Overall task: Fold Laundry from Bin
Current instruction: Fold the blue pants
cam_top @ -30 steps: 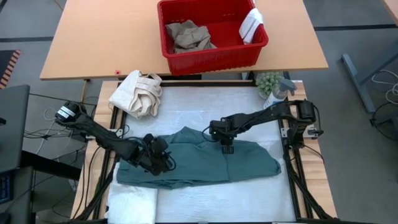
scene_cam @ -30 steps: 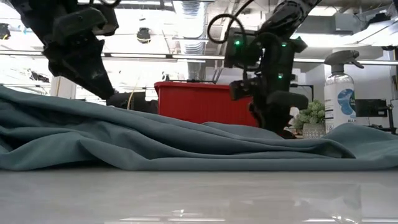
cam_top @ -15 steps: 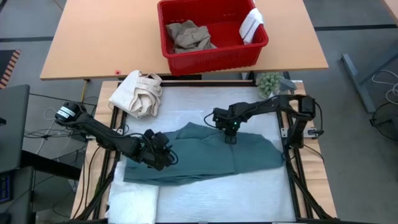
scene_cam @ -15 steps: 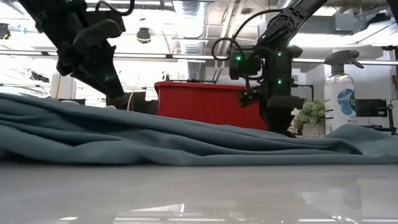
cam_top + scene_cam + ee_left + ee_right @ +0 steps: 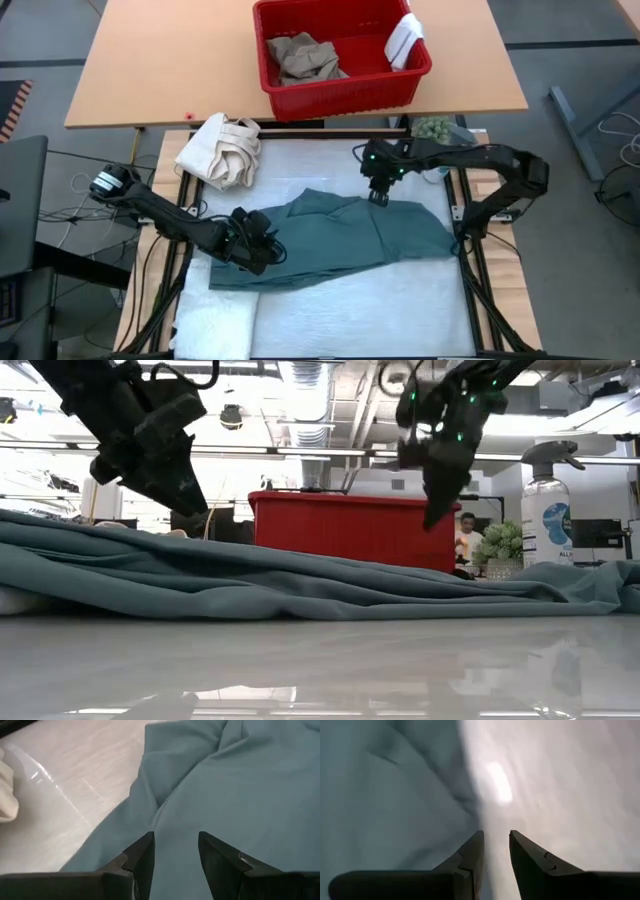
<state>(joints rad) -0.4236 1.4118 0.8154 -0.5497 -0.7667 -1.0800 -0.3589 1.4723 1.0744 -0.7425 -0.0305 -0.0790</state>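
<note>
Since a second ago my right gripper (image 5: 379, 196) has travelled from the middle of the teal garment (image 5: 340, 240) to its far edge, and in the low view it now hangs clear above the cloth with nothing caught in it. Its wrist camera shows the two fingers (image 5: 472, 851) narrowly parted, the garment's edge on one side and bare white tabletop on the other. The garment itself has shifted too: its far corner sits closer to the bin side than before, spread in loose folds across the white work surface (image 5: 420, 310).

My left gripper (image 5: 262, 252) hovers above the garment's near-left part. Its fingers (image 5: 142, 855) stand a modest gap apart with teal cloth lying beneath them; they hang clear above it, neither resting on it nor pinching a fold.

On the wooden table behind, the red bin (image 5: 345, 95) holds the tan trousers (image 5: 303, 57) and a white cloth (image 5: 404, 38) draped on its right rim. A white towel (image 5: 215, 320) lies at the near-left corner.
</note>
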